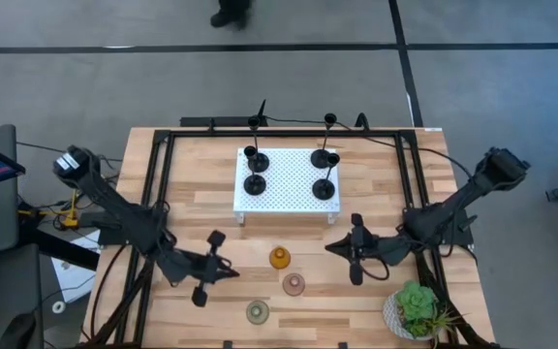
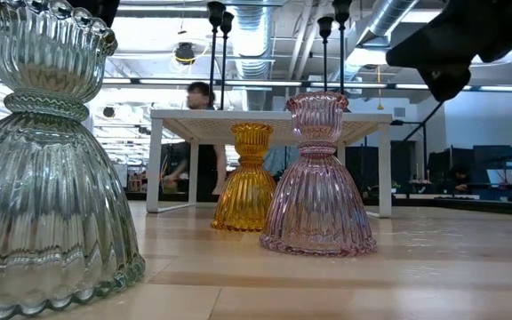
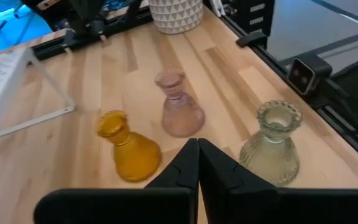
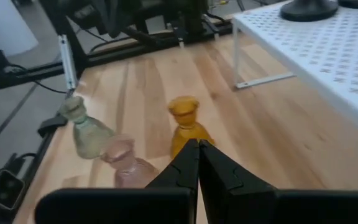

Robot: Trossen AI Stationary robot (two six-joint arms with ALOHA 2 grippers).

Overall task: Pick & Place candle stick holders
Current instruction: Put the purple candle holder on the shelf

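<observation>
Three glass candle stick holders stand upright on their wide bases on the wooden table: amber, pink and pale green. Several black ones with disc bases and thin stems stand on the white perforated platform. My left gripper is shut, hovering left of the glass ones, its tips pointing between amber and green. My right gripper is shut, to their right, its tips pointing at the amber one without touching it.
A potted green plant stands at the near right corner, nearer than my right gripper. The platform's legs stand just beyond the glass holders. A black frame rail runs along the table's sides. A person stands in the room beyond the far edge.
</observation>
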